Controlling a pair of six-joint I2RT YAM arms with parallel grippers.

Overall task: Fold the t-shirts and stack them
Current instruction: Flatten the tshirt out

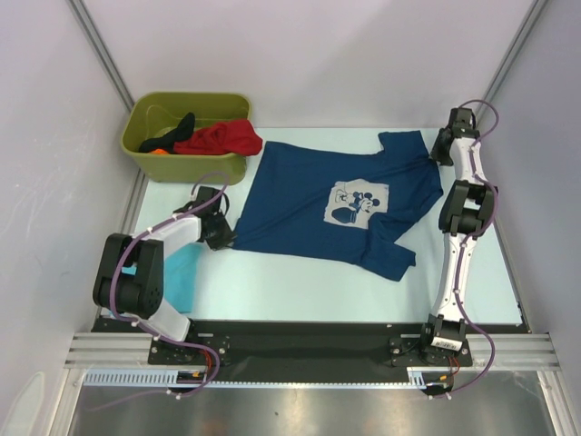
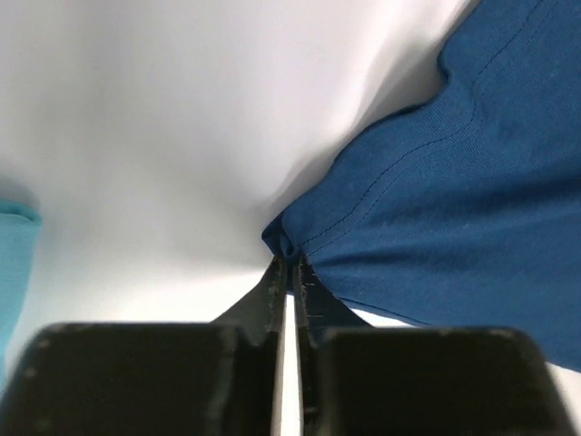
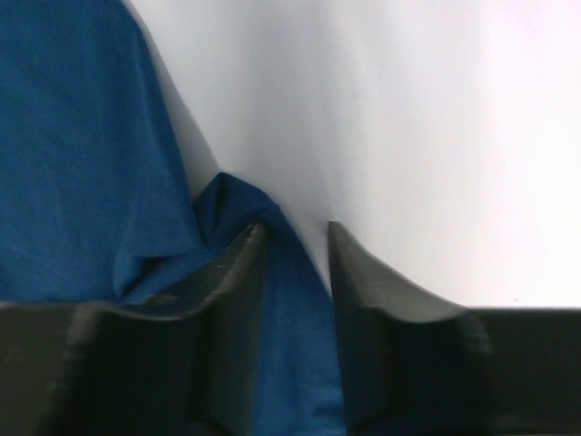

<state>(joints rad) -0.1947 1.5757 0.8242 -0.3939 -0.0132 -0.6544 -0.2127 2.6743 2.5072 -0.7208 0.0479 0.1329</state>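
Note:
A navy blue t-shirt with a grey-white cartoon print lies spread on the table. My left gripper is shut on its near left hem corner; in the left wrist view the cloth bunches at the closed tips of the gripper. My right gripper is at the shirt's far right edge. In the right wrist view it is open, with a fold of navy cloth between the fingers. A light turquoise t-shirt lies folded under my left arm.
An olive-green bin stands at the back left, holding a red t-shirt and a black one. The turquoise edge shows at far left in the left wrist view. Walls enclose the table.

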